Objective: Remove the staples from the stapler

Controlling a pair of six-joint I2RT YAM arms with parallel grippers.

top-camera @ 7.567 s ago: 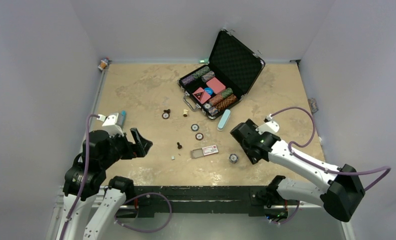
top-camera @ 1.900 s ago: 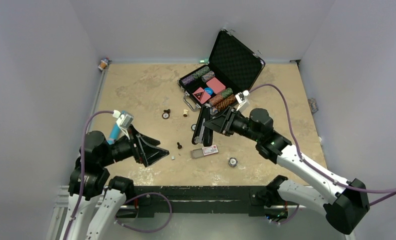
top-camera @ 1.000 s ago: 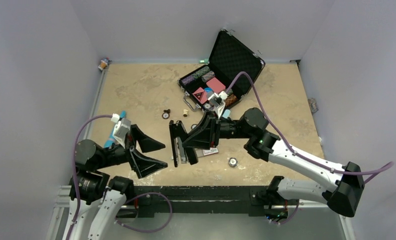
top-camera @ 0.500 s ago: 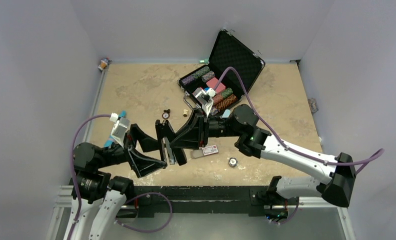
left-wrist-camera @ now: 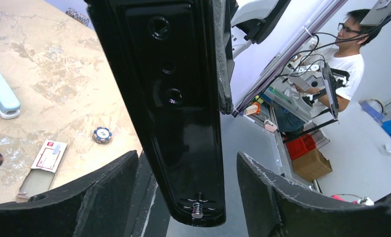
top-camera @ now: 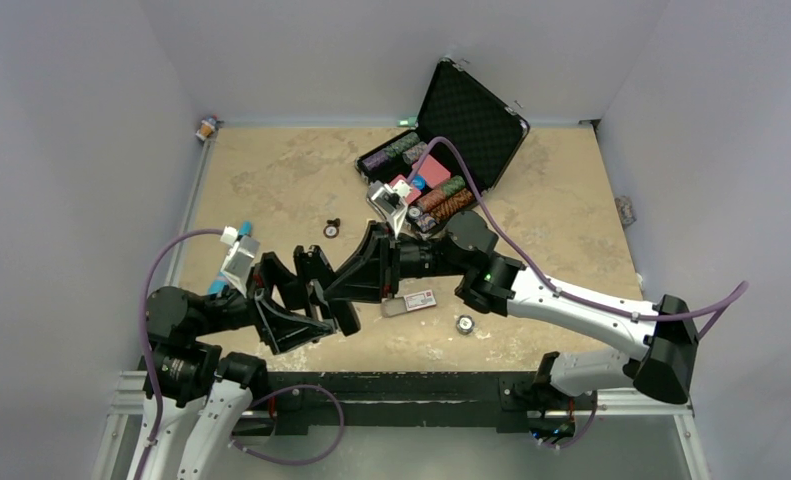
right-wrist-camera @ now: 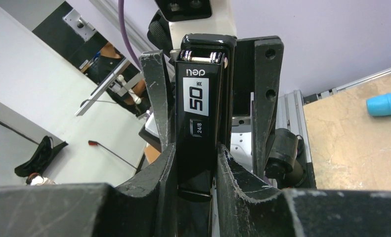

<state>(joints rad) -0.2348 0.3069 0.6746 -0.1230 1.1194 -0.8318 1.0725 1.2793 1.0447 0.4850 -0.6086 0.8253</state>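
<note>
Left wrist view: at the left edge a pale teal rounded oblong case lies on the tan marbled counter. A clear labelled packet and a blue-and-white round poker chip lie nearer the centre. My left jaws stand apart, their black fingers flanking the slim long black stapler. It hangs in the air at centre frame, with a gap showing on its right side. Right wrist view: my right jaws are clamped on the stapler's two sides at centre frame, its white "50" label facing the camera.
</note>
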